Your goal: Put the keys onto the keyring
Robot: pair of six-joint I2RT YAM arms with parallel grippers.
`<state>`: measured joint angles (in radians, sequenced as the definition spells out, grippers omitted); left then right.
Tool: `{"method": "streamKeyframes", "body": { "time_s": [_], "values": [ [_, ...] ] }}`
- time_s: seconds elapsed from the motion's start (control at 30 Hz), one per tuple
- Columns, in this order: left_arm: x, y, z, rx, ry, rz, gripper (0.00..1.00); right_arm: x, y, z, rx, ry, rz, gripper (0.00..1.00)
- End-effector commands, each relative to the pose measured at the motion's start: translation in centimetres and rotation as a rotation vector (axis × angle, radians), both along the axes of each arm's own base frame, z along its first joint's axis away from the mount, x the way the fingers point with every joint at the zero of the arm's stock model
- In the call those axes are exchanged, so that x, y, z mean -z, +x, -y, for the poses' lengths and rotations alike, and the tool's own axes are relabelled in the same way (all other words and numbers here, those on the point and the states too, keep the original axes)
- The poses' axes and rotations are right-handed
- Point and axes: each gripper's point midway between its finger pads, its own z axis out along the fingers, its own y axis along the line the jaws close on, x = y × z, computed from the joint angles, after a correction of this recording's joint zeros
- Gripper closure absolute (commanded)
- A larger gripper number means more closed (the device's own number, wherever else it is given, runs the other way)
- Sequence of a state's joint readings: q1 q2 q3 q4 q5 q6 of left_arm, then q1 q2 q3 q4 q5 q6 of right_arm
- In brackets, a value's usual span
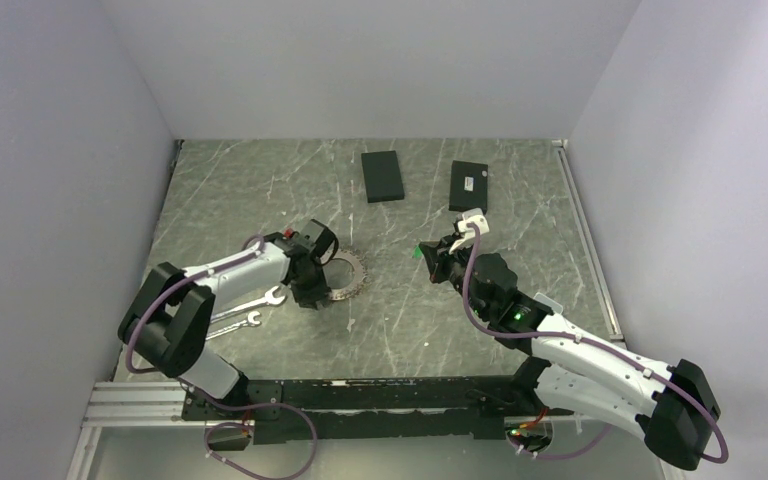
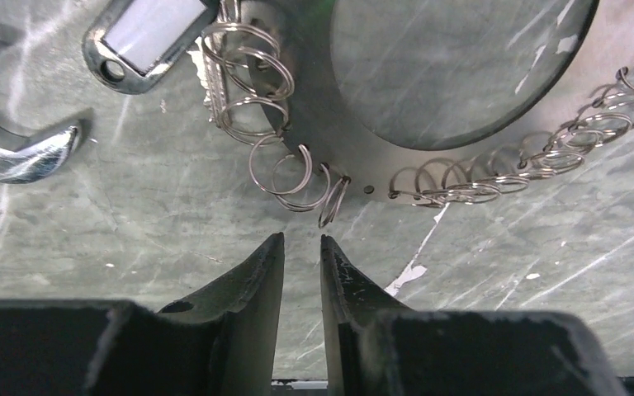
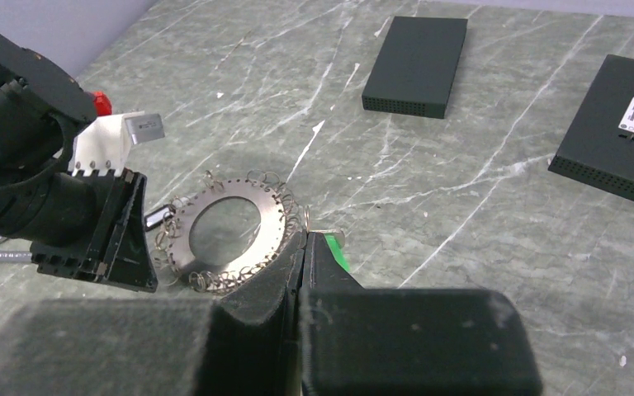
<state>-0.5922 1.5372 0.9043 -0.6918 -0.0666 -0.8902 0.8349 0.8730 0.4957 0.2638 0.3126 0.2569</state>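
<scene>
We see our left gripper [image 2: 301, 241] a little apart, holding nothing, right beside the keyring [image 2: 322, 144] lying left on the table [image 1: 240, 190]. Our right gripper [image 3: 305, 241] is pressed together.

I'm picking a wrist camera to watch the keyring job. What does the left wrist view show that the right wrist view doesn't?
Only the left wrist: the narrow gap at the tips of the left claw, and the tiny holes along the edge of the ring. Only the right wrist: a plain black box, a labelled black box, the shut right claw, and the ring's full circle. Both: the ring, its wire loops, and the marble table.
</scene>
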Motion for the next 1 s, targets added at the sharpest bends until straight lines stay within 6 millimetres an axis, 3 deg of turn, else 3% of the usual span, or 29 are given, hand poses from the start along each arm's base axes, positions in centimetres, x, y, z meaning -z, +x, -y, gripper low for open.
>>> {"method": "streamKeyframes", "body": {
  "time_s": [0.0,0.67,0.97],
  "values": [
    [-1.0,0.8,1.7,-0.037,-0.112,0.056,0.73,-1.9,0.1,-0.1,0.003,0.048,0.053,1.0],
    [0.4,1.8,0.5,-0.077,-0.112,0.193,0.8,-1.9,0.1,-0.2,-0.004,0.049,0.052,1.0],
    [-0.1,1.9,0.2,-0.049,-0.118,0.249,0.69,-1.9,0.0,-0.4,-0.01,0.051,0.05,1.0]
  ]
}}
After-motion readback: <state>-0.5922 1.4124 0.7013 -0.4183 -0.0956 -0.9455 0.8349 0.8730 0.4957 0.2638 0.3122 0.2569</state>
